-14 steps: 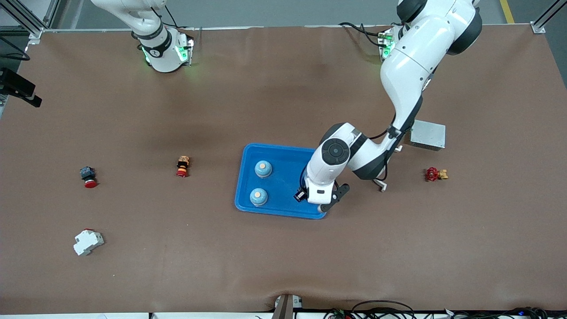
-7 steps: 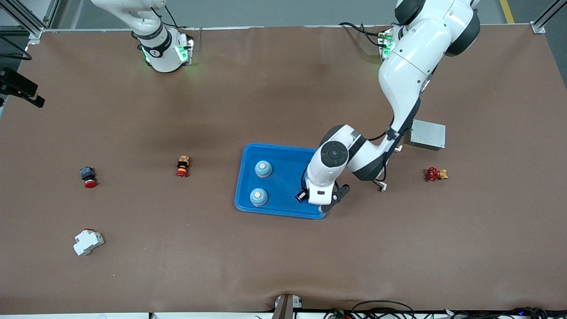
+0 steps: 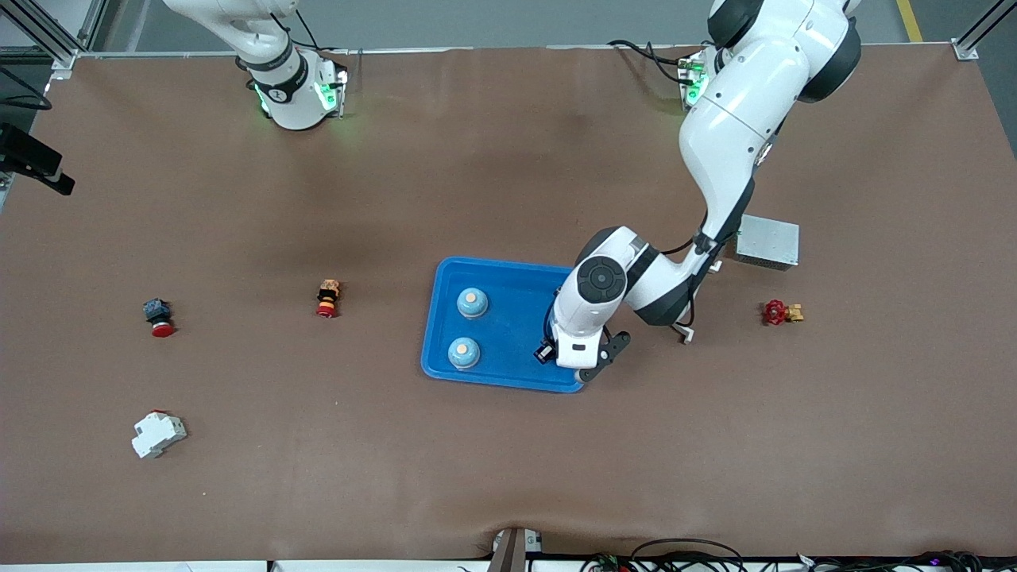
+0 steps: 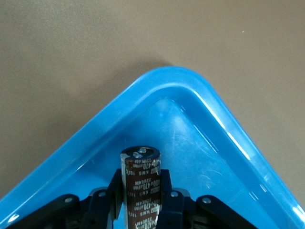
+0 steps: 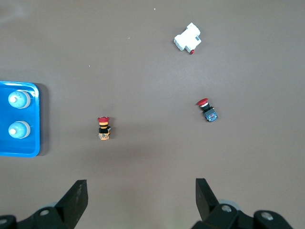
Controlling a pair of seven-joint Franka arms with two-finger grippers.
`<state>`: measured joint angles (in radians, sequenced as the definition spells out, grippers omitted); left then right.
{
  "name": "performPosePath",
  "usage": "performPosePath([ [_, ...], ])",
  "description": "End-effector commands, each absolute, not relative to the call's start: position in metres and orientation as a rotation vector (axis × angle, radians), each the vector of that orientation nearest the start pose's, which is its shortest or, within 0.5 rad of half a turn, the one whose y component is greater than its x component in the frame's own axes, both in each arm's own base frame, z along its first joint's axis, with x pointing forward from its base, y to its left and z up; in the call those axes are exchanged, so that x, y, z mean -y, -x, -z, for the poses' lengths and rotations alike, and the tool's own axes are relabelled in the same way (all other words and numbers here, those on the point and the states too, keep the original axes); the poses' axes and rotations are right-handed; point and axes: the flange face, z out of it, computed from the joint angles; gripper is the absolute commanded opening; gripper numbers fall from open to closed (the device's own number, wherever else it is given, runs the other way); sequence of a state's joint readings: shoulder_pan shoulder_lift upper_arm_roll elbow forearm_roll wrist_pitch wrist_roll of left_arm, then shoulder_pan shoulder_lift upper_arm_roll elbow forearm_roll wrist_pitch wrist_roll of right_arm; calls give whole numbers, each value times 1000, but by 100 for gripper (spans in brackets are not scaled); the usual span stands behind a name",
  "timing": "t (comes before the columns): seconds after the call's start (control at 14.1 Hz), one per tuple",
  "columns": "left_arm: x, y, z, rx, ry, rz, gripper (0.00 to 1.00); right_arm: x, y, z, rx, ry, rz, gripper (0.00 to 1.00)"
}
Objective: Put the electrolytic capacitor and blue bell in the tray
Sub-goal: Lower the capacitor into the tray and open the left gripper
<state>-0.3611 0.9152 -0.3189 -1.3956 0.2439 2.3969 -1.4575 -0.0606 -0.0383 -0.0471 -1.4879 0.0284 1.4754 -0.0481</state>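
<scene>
Left gripper (image 4: 141, 210), clamped on the capacitor (image 4: 141, 183) whose long axis runs across its fingers, hangs over the tray (image 4: 224, 129) corner directly below, while the right gripper (image 5: 141, 200) waits, spread wide and empty.

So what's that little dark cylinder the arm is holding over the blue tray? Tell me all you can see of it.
The electrolytic capacitor is a small cylinder in a dark brown sleeve printed with white lettering, with a shiny metal end cap. The left gripper is shut on it, a black finger pressing each side. It hangs above a corner of the blue tray, capped end pointing toward the rim; whether it touches it cannot be seen.
</scene>
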Motion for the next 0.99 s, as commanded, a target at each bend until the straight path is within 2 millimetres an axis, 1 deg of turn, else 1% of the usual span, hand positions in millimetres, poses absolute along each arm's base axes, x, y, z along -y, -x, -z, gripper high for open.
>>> performPosePath([
  [0.0, 422, -610, -186, 1191, 3068, 29, 0, 64, -533, -677, -132, 3095, 60, 100],
  [0.07, 422, -611, -188, 1194, 3068, 31, 10, 64, -534, -676, -132, 3093, 63, 100],
  [0.14, 422, -611, -188, 1195, 3069, 33, 45, 64, -535, -675, -133, 3093, 61, 100],
  [0.28, 421, -613, -192, 1195, 3071, 37, 78, 64, -535, -672, -133, 3093, 51, 100],
  [0.42, 421, -615, -204, 1206, 3069, 39, 100, 64, -535, -671, -131, 3094, 46, 100],
  [0.49, 423, -614, -208, 1215, 3068, 34, 100, 64, -535, -670, -133, 3093, 42, 100],
  [0.57, 423, -616, -217, 1222, 3074, 41, 100, 64, -535, -671, -133, 3092, 39, 100],
  [0.64, 423, -615, -221, 1217, 3065, 27, 100, 63, -535, -671, -130, 3093, 39, 100],
  [0.78, 418, -614, -235, 1209, 3026, -7, 100, 63, -536, -670, -128, 3094, 46, 100],
  [0.92, 410, -611, -253, 1190, 2972, -69, 100, 62, -540, -669, -122, 3095, 65, 100],
])
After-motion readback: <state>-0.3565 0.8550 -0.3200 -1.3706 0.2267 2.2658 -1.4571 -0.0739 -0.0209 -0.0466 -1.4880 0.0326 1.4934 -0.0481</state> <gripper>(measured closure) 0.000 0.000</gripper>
